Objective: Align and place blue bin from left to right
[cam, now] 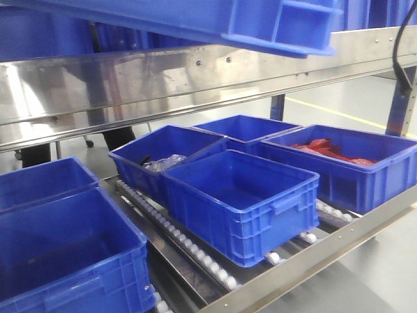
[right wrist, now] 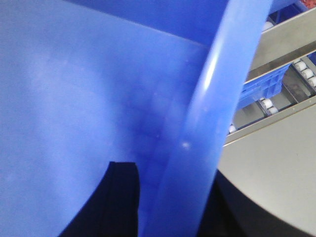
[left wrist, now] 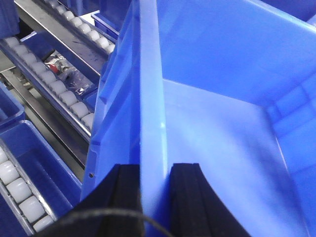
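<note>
The blue bin [cam: 260, 23] hangs tilted at the top of the front view, above the steel shelf beam [cam: 195, 78]. Neither gripper shows in that view. In the left wrist view my left gripper [left wrist: 155, 182] is shut on the bin's [left wrist: 212, 98] side rim, one black finger [left wrist: 123, 197] outside and one inside the wall. In the right wrist view my right gripper [right wrist: 173, 202] is shut on the opposite rim of the bin [right wrist: 74, 89], the inner finger [right wrist: 123, 197] against the inside wall. The bin's inside looks empty.
Below, a roller rack [cam: 195, 251] carries several blue bins: an empty one in front [cam: 241, 195], one with clear bags [cam: 163, 153], one behind [cam: 247, 127], one with red items [cam: 345, 163], and two at the left [cam: 65, 254].
</note>
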`<action>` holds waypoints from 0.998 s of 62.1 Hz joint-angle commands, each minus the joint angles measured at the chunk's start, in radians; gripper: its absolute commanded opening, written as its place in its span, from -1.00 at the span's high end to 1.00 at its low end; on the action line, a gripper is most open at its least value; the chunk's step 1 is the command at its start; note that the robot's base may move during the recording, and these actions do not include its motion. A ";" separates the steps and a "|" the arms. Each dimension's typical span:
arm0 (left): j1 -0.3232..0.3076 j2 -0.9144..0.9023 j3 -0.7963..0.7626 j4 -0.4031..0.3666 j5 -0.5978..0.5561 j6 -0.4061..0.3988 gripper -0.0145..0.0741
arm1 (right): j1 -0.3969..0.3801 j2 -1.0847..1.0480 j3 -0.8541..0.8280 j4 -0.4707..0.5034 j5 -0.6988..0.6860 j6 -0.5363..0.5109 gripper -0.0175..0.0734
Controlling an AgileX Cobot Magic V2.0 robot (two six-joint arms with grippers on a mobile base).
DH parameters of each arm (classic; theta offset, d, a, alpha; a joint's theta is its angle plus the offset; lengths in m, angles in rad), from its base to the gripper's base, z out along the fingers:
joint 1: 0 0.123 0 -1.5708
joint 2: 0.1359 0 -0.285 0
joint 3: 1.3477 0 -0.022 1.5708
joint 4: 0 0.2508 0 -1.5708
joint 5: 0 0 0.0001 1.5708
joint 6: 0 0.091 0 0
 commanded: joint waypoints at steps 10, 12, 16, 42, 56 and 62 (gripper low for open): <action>-0.032 0.003 -0.017 -0.125 -0.138 -0.007 0.65 | 0.018 0.032 -0.019 0.117 -0.370 -0.020 0.76; -0.032 0.003 -0.017 -0.125 -0.138 -0.007 0.65 | 0.018 0.037 -0.019 0.117 -0.381 -0.020 0.76; -0.032 0.003 -0.017 -0.125 -0.138 -0.007 0.65 | 0.018 0.047 -0.019 0.117 -0.402 -0.020 0.76; -0.032 0.003 -0.017 -0.125 -0.138 -0.007 0.65 | 0.018 0.102 -0.019 0.117 -0.498 -0.020 0.76; -0.032 0.003 -0.017 -0.125 -0.138 -0.007 0.65 | 0.018 0.102 -0.019 0.117 -0.500 -0.020 0.76; -0.032 0.003 -0.017 -0.125 -0.138 -0.007 0.65 | 0.018 0.102 -0.019 0.117 -0.500 -0.020 0.76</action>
